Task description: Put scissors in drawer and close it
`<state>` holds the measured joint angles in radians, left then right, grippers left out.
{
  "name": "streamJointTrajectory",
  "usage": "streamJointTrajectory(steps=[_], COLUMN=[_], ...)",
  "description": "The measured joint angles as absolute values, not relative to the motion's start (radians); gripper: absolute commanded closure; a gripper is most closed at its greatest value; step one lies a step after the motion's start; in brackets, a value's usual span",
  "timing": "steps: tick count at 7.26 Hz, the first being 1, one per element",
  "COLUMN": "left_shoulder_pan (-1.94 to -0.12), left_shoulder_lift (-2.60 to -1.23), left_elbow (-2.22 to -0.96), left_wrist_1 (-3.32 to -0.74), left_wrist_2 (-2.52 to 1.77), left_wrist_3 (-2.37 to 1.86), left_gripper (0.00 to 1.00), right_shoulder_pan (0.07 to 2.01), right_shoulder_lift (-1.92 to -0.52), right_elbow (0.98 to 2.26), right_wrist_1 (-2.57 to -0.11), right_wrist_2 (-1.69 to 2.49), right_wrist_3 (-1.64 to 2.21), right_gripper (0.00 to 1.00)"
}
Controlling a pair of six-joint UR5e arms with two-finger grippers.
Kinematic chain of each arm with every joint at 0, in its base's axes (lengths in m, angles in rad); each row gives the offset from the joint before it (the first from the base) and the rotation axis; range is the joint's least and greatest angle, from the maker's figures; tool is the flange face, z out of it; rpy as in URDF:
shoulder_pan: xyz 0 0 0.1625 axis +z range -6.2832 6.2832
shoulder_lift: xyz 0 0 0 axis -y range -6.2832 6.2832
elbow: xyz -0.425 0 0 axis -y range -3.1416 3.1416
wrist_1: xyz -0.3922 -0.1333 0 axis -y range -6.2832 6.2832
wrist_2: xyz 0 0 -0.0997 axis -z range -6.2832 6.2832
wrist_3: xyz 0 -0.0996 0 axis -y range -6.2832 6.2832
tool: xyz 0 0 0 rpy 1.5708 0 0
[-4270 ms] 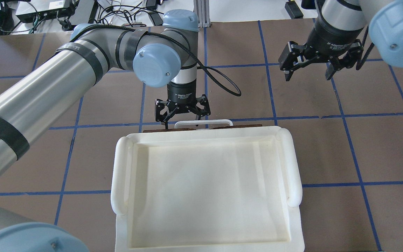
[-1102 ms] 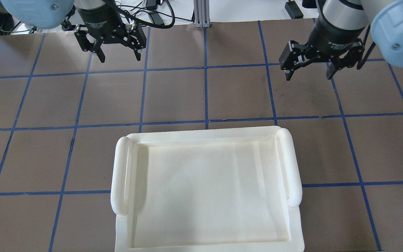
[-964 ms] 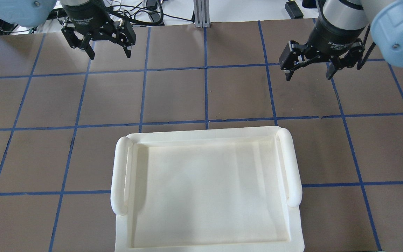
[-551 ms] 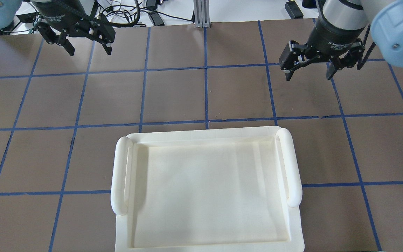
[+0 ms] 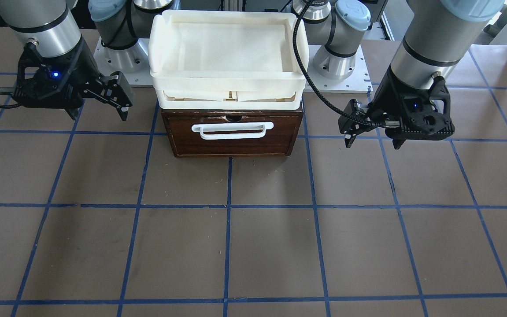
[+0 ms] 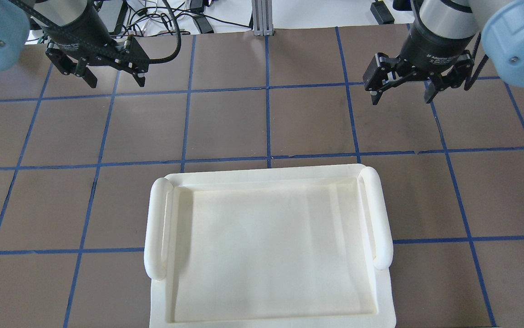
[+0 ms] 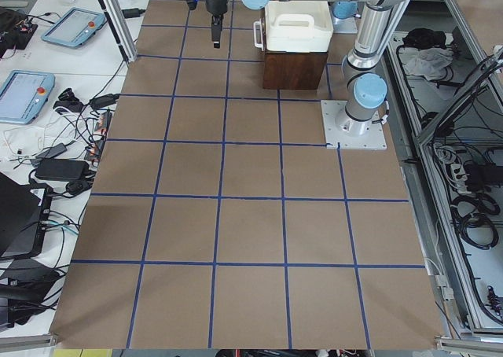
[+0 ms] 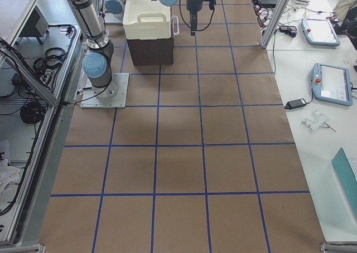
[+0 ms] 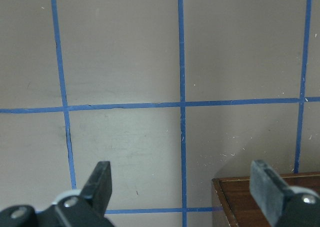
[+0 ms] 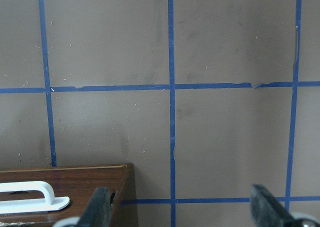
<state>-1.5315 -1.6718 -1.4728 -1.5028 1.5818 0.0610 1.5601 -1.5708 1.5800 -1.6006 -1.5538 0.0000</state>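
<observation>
While both arms hang above the brown table (image 5: 253,246), the drawer (image 5: 232,144) sits at the upper centre of the front-facing view; its dark brown front stands upright and pushed in beneath the cream-white tray (image 5: 229,83), with the white bar handle (image 5: 232,130) lying across it; from overhead the tray (image 6: 155,228) fills the lower centre and hides the drawer front entirely. At the right of the front-facing view the left gripper (image 5: 372,141) hovers beside the drawer and clear of it, jaws spread wide with nothing between them; overhead it shows at the upper left (image 6: 117,83); its wrist camera looks down past the two parted fingers (image 9: 100,179) onto blue tape lines (image 9: 181,104), with a corner of the brown front at the lower right. At the left of the front-facing view the right gripper (image 5: 99,115) also hangs apart from the drawer, jaws wide and empty; overhead it sits at the upper right (image 6: 400,100); its wrist camera catches the drawer front and handle at the lower left.
</observation>
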Motion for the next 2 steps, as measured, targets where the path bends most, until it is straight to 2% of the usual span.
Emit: streamJointTrajectory(steps=[2], left_shoulder_pan=[-1.530], left_shoulder_lift=[-1.661], left_elbow=[-1.477], left_wrist_1=[-1.500], left_wrist_2=[1.583], left_wrist_3=[0.061], left_gripper=[0.00], right_shoulder_pan=[1.560], right_shoulder_lift=[-1.571], right_elbow=[1.580], right_wrist_1=[-1.600], right_wrist_2=[-1.554], right_wrist_3=[0.000], right_gripper=[0.00])
